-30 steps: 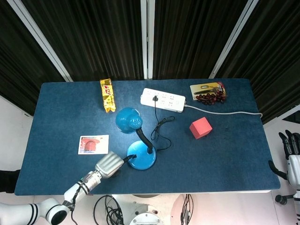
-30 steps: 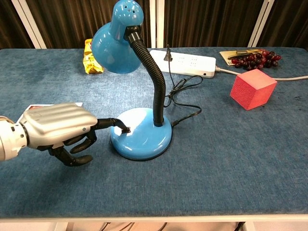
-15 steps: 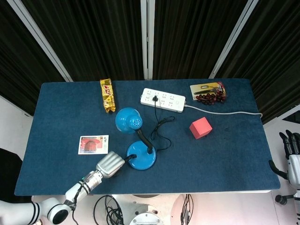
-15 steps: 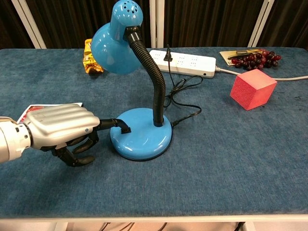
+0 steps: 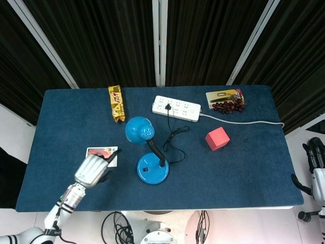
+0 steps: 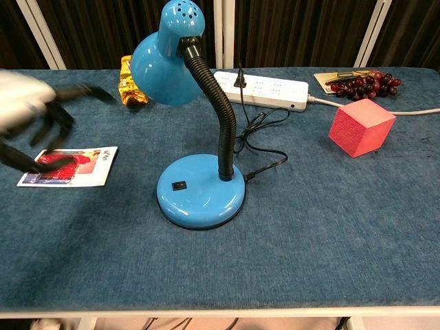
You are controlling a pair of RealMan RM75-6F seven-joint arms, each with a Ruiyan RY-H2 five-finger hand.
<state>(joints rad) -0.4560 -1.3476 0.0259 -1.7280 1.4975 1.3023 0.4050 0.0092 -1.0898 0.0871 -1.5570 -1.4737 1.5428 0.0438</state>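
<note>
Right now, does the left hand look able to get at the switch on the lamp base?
Probably yes. The left hand hovers open over the picture card, a little to the left of the lamp base. The switch faces that side, and only bare table lies between them.

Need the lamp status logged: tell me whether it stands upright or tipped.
Upright. The blue lamp sits with its base flat on the table, neck rising and curving to the shade.

open: table front | blocks: lamp, cord
</note>
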